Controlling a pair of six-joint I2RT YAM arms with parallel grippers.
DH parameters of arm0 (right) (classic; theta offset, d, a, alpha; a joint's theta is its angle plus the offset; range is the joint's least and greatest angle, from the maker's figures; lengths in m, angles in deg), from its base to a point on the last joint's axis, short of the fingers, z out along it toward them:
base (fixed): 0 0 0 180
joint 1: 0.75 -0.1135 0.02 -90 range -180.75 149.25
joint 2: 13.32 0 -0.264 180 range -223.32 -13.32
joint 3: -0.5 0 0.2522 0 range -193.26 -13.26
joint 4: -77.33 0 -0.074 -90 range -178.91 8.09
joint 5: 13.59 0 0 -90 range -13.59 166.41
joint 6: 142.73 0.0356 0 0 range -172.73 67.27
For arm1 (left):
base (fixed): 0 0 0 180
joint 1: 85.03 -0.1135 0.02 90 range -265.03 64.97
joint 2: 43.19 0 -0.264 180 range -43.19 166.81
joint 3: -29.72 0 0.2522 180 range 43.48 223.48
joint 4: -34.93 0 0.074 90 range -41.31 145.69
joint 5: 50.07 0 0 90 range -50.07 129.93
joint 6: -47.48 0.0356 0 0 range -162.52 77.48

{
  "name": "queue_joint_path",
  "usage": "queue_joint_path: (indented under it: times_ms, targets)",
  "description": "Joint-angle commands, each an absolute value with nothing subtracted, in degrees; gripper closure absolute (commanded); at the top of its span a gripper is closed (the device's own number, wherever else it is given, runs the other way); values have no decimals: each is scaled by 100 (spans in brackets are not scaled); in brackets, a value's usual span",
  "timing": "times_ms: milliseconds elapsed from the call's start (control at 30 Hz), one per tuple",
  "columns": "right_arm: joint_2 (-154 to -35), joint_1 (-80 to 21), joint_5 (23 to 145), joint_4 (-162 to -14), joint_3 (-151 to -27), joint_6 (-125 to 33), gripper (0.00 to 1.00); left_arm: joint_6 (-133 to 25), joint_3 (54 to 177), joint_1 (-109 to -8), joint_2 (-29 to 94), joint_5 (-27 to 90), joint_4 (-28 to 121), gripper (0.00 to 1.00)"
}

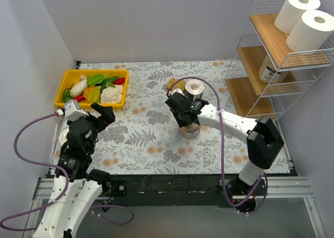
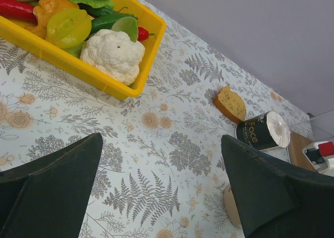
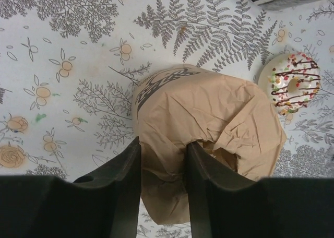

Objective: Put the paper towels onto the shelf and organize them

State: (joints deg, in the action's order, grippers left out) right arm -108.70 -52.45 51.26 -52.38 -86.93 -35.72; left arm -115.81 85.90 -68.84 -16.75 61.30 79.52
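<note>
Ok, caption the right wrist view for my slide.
Right pincer gripping a brown-paper-wrapped roll on the fern-print tablecloth, a sprinkled donut beside it.

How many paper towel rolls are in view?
5: two white rolls on the shelf's top tier, a labelled one on its middle tier, another on the table, a brown-wrapped one in the right gripper. Others may be hidden.

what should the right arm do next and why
Probably lift straight up: the right gripper looks closed on the brown-wrapped roll, which seems to stand on the table, and the shelf has bare board free.
</note>
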Motion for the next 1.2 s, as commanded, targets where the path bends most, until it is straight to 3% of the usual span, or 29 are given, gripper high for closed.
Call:
queue_joint_path:
  times_ms: [0,300,433,733,1167]
  targets:
    - [-10746,-5322,4828,-4963,-9288,-4120,64,-11511,8594,-6930,-1691,6111,7884,2]
    - [-10315,-5199,4231,-4672,-10773,-6335,64,-11511,8585,-6930,-1761,6111,7884,2]
    - [-10262,-4525,3872,-5031,-11248,-7091,64,-11520,8594,-6930,-1787,6120,7884,2]
    - [-10121,-3144,3493,-6858,-11197,-8726,63,-11503,8585,-6930,-1805,6059,7866,2]
    - [-10429,-2202,3853,-7177,-11231,-8999,61,-11485,8567,-6930,-1831,6032,7849,2]
